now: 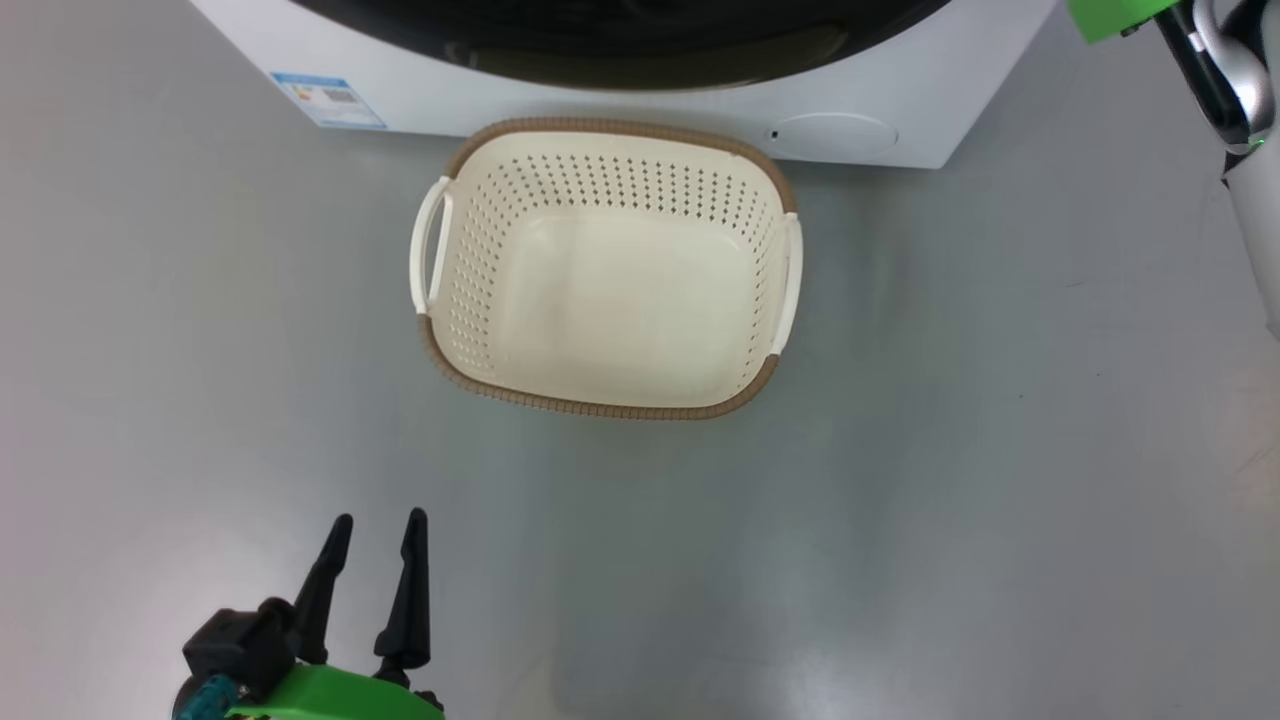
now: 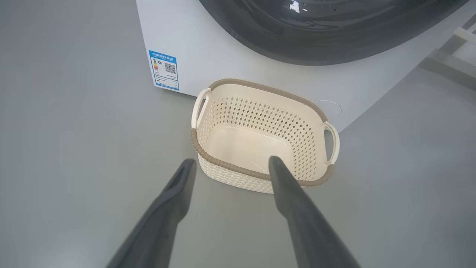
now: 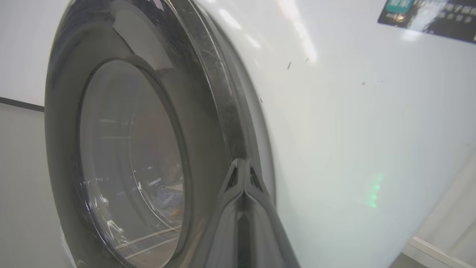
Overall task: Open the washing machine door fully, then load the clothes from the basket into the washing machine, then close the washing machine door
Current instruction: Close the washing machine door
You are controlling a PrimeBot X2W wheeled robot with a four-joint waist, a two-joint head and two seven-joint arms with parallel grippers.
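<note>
The cream basket (image 1: 600, 180) (image 2: 260, 115) stands on the floor against the washing machine (image 1: 600, 100) (image 2: 193, 44) (image 3: 353, 130), and nothing lies in it. The glossy black washing machine door (image 1: 620, 30) (image 2: 327, 29) (image 3: 67, 149) lies against the machine's front. Through its glass a bit of blue clothes (image 3: 167, 197) with an orange spot shows dimly. My right gripper (image 3: 243, 160) is shut, its tips at the door's outer rim. My left gripper (image 1: 378, 518) (image 2: 231, 160) hangs open and holds nothing, a short way in front of the basket.
Grey floor (image 1: 1000, 450) spreads around the basket. A blue label (image 1: 328, 100) (image 2: 163, 70) marks the machine's lower left corner. My right arm (image 1: 1220, 80) reaches up at the right. A white frame (image 2: 453, 48) stands beside the machine.
</note>
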